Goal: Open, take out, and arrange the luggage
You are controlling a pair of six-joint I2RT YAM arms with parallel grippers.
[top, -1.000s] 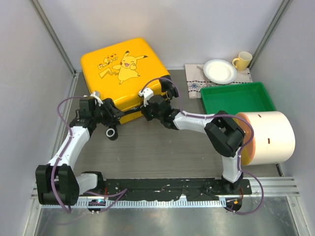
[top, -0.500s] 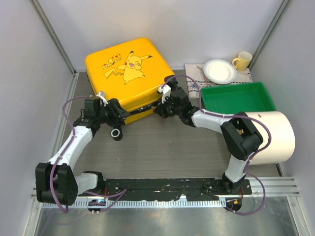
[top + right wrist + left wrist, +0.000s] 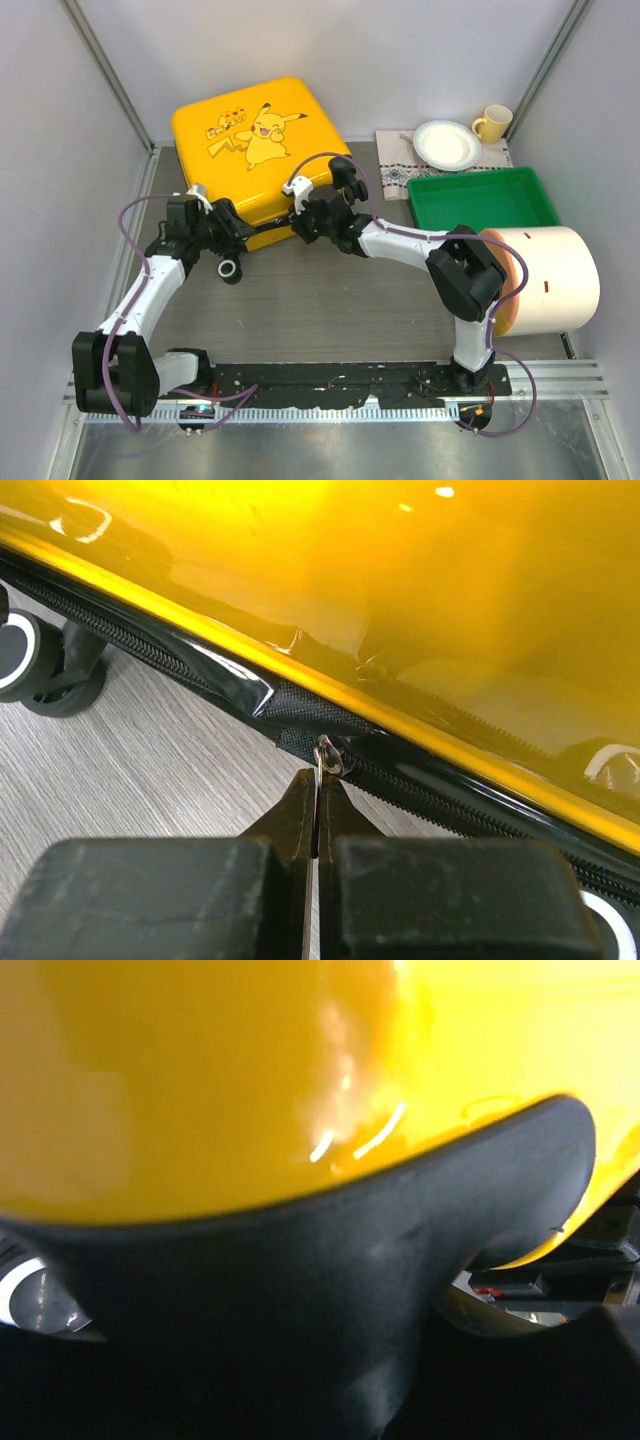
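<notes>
Since half a second ago the right gripper (image 3: pixel 303 215) has come back leftward along the near edge of the luggage (image 3: pixel 255 140), away from the near-right corner. The case itself has hardly shifted. It lies printed face up at the far left of the table (image 3: pixel 330 300), up by the back wall, with its lid down and a wheel (image 3: pixel 230 270) showing at the near-left corner. You are on the opening step. In the right wrist view the fingers are pinched together on the small silver zipper pull (image 3: pixel 325 755), which sits on the black zip band under the yellow shell. The left gripper (image 3: pixel 228 232) is set against the near-left corner of the case. Its wrist camera shows one black finger (image 3: pixel 330 1290) pressed along the shell, but the other finger is hidden, so you cannot tell whether it truly clamps the case or only braces it. You also cannot tell from here how much of the zip is undone. Judging by this, the next move calls for a steady pull along the line of the zip, not away from it, so the pull does not slip free. The left side should hold the case still while you go, and the corner bend is likely where the slider may snag.
</notes>
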